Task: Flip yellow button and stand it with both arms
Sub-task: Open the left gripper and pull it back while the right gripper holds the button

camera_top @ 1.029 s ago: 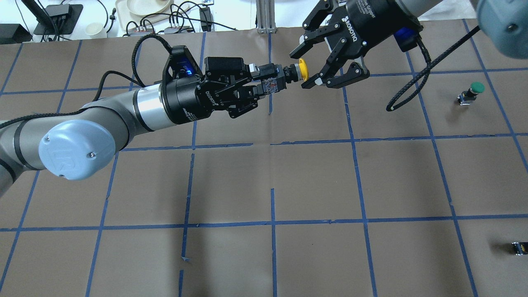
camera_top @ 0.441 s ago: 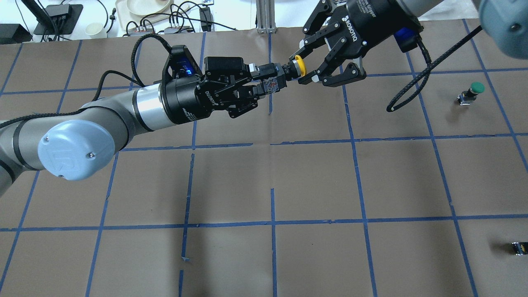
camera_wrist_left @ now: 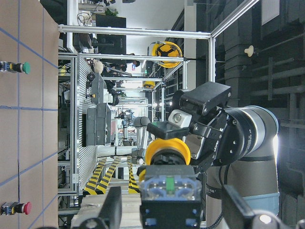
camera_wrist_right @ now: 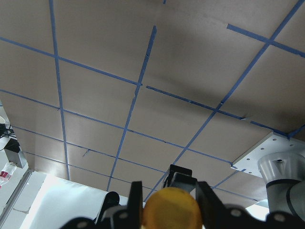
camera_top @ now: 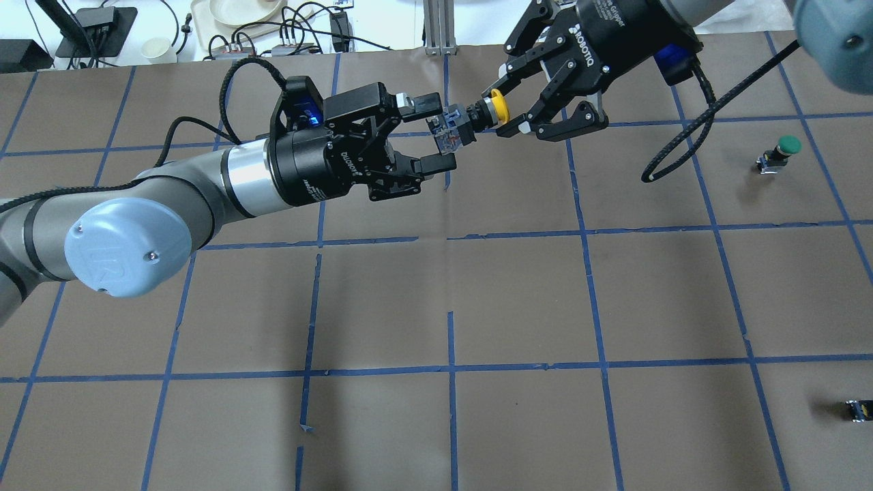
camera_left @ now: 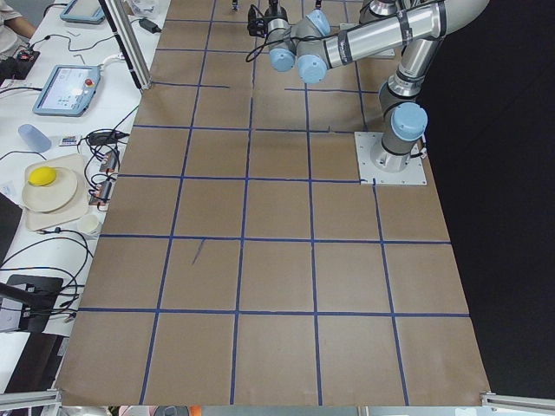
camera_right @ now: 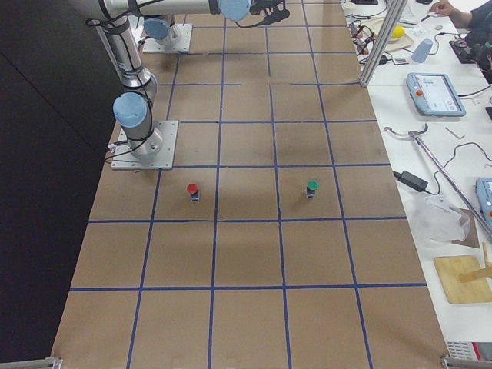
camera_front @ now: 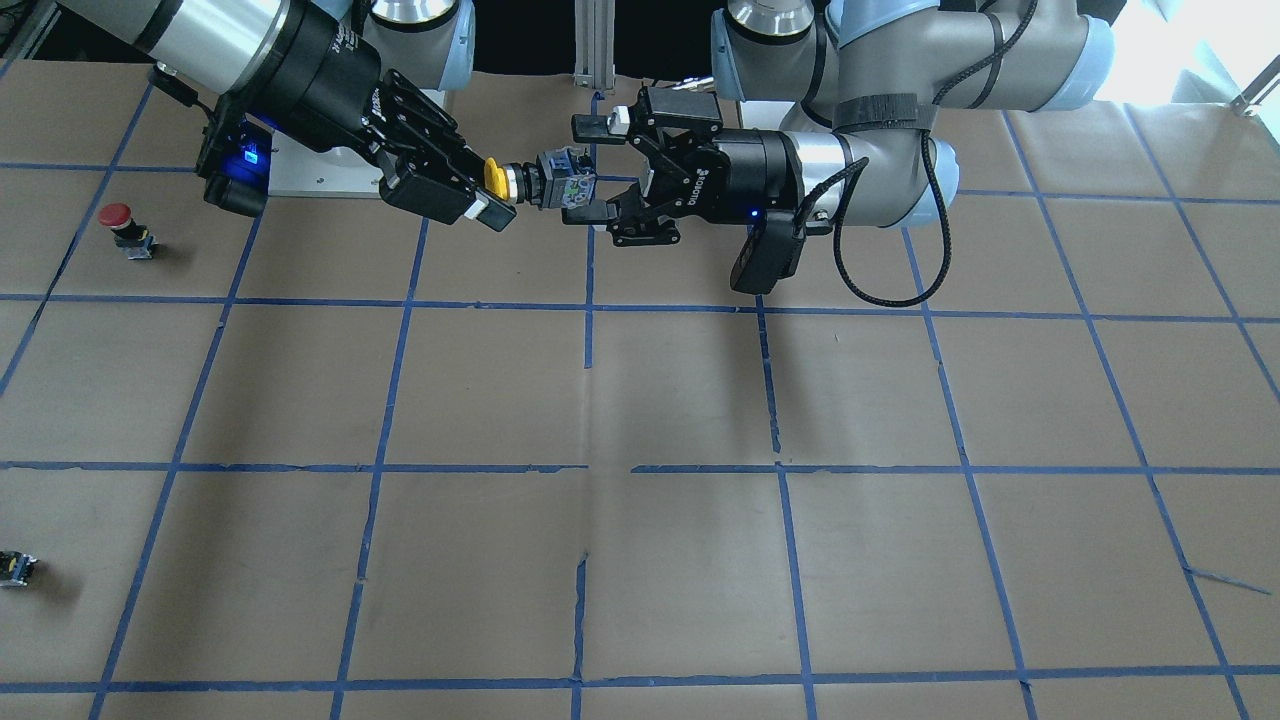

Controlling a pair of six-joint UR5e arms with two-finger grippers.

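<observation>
Right pincer (camera_top: 506,110) pinching yellow button (camera_top: 470,121) by its cap; left pincer (camera_top: 434,132) spread.
Light, rigid, cap probably slick: safest gripped across flat-sided body.

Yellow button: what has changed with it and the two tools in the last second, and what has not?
The right tool, open around the cap a second ago, has shut on the cap of the yellow button. The left tool then opened and let go of its body. The button hangs in the same place above the table; the green button and the small dark block have not moved.
</observation>
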